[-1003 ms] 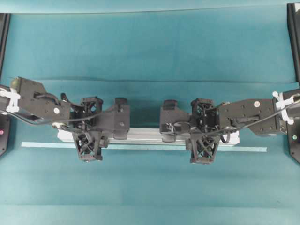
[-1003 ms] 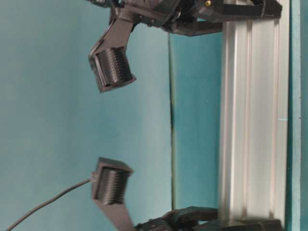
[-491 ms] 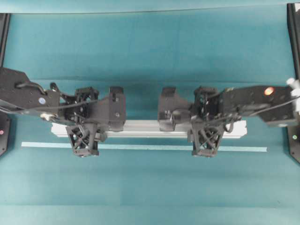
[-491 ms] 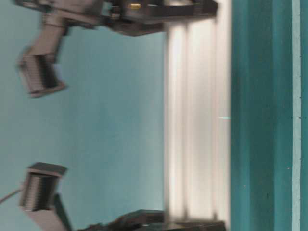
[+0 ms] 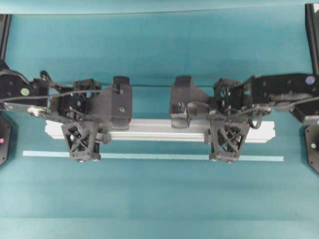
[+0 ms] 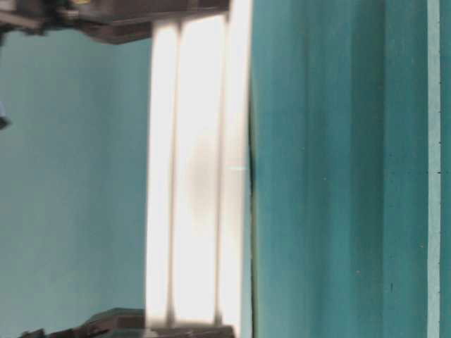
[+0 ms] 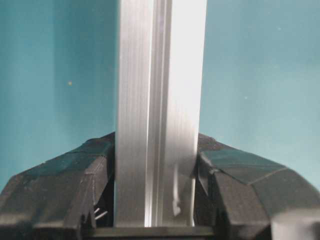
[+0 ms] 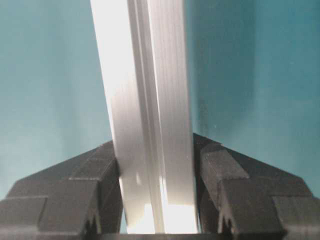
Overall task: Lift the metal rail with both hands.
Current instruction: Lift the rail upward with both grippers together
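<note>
While both jaws clamp it, metal rail (image 5: 159, 130) level, left gripper (image 5: 81, 134), right gripper (image 5: 228, 133)

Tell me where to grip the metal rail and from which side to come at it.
Grip the metal rail near both ends, from above, closing across its narrow width on the long flat sides. It is long and straight, so two spread holds should keep it level. The left claw and right claw hold it just so, fingers pressed to its sides.

You're getting bright, even lighting overhead with soft shadows. At table level, the metal rail (image 6: 197, 183) is blowing out white and blurring; its glare is also streaking both wrist views.
</note>
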